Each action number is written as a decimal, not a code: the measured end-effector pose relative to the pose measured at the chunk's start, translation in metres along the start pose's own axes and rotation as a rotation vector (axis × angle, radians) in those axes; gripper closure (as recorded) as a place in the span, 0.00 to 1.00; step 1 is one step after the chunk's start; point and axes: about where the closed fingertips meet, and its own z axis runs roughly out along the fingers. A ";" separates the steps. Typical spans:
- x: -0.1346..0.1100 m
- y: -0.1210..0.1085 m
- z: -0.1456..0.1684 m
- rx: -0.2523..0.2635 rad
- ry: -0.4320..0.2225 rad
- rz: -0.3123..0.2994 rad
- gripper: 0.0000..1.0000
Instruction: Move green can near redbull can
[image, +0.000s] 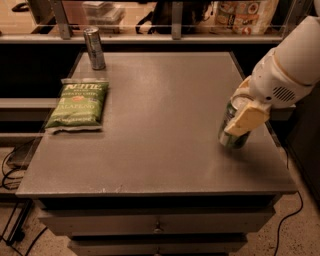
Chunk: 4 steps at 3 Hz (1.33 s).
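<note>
From where I stand, the grey table (160, 130) fills most of the room's middle, with drawers (157, 224) under its near edge. The white arm (292, 57) comes in from the right, and its gripper (236, 125) is over the right side of the tabletop, about midway between the near and far edges. It is clamped on the green can (229, 141): one cream-coloured finger (247, 117) lies across the side of the can that faces me, and the other is hidden behind it. The can leans, its silver top tipped toward the arm and its bottom edge low over the table surface, with a dark shadow right under it. I cannot tell whether the bottom touches the table.

The redbull can (94, 48) stands upright at the far left corner of the table, well apart from the green can, with nearly the whole tabletop between the two. A green chip bag (77, 105) lies flat along the left edge, nearer to me than the redbull can and not touching it.

Beyond the far edge runs a low rail (172, 37) with boxes and packets behind it. A dark cable (295, 210) trails over the floor at the near right
</note>
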 end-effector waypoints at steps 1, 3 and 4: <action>-0.045 -0.026 -0.021 0.031 -0.074 -0.052 1.00; -0.110 -0.057 -0.063 0.108 -0.178 -0.156 1.00; -0.110 -0.056 -0.062 0.107 -0.177 -0.156 1.00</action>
